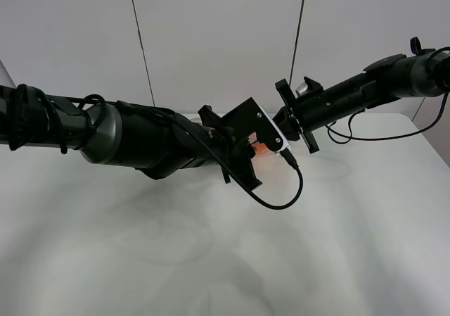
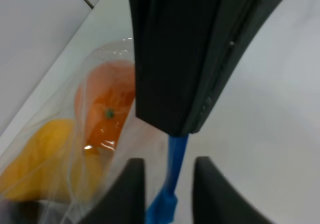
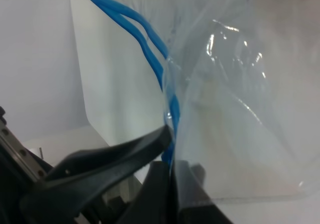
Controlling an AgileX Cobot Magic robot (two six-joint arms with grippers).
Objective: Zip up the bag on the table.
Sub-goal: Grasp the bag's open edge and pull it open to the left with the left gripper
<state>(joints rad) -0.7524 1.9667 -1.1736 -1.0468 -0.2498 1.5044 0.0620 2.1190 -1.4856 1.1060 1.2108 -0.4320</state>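
the clear, crinkly plastic zip bag (image 2: 95, 134) lies on the large white matte table (image 1: 337, 245) toward its far side, where my two arms meet. from the high camera my left wrist hides nearly all of it. through the film i can see a round orange (image 2: 106, 109) and a yellow pear (image 2: 42, 156).

my right gripper (image 3: 170, 156) is clamped on the bag's edge, fingers pinched together over the film right at the blue zipper strip (image 3: 171, 112). beyond that pinch the two blue tracks run apart, so i judge the mouth is open there and most of the closing is ahead of me.

my left gripper (image 2: 169, 161) straddles the same strip. its jaws stand apart with the blue band between them, one finger close against it and a gap on the other side. it is not squeezing anything.

to do this well i'd use the right pinch as a firm anchor and close the left jaws squarely over both tracks, not over the loose film beside them. then i'd draw the left away from the right along the line of the strip, with light tension so the tracks lie straight and mate. the film looks slippery and the fruit adds weight, so a hard pull could drag the whole bag or slip off. too loose a squeeze would ride over the tracks without sealing them.
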